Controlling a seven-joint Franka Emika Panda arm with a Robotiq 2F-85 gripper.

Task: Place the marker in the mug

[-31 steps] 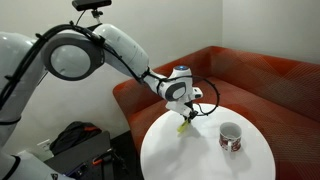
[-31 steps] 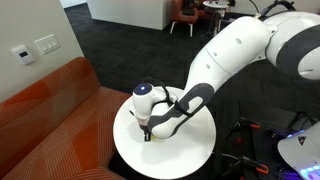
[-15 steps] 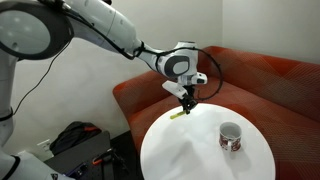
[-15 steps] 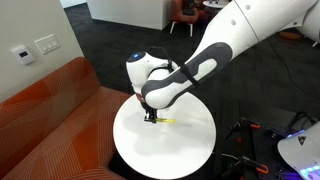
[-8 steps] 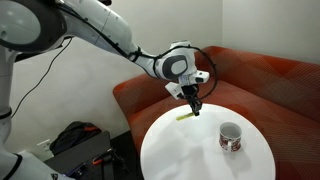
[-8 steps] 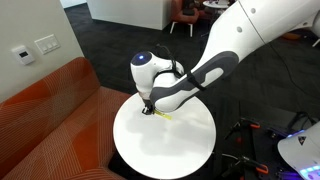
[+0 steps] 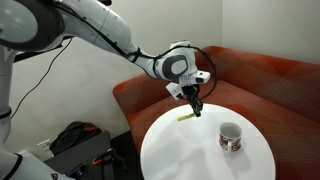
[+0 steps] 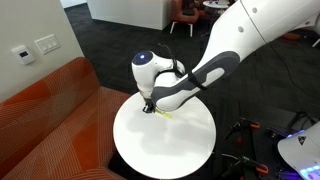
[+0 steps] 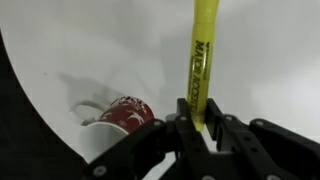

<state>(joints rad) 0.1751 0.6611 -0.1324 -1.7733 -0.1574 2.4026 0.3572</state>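
Observation:
The yellow-green marker [image 9: 204,55] is clamped between my gripper's [image 9: 199,105] black fingers [image 9: 185,118]; most of it sticks out ahead of them. In both exterior views the gripper [image 7: 196,108] [image 8: 148,108] hangs well above the round white table [image 7: 190,155], near its edge by the sofa. The marker [image 7: 186,116] [image 8: 163,114] slants out from it, well clear of the tabletop. The white mug [image 7: 231,137] with the dark red pattern stands upright on the table, apart from the gripper. In the wrist view the mug [image 9: 125,112] is at the lower left, handle toward the left.
An orange-red sofa [image 7: 260,80] [image 8: 50,110] curves round the table's far side. A black bag and equipment [image 7: 75,145] sit on the floor beside the table. The large white arm [image 8: 250,50] reaches over the table and hides the mug in that exterior view.
The gripper picked the marker up off the table and carried it a short way toward the mug. In the last half second it has hardly moved.

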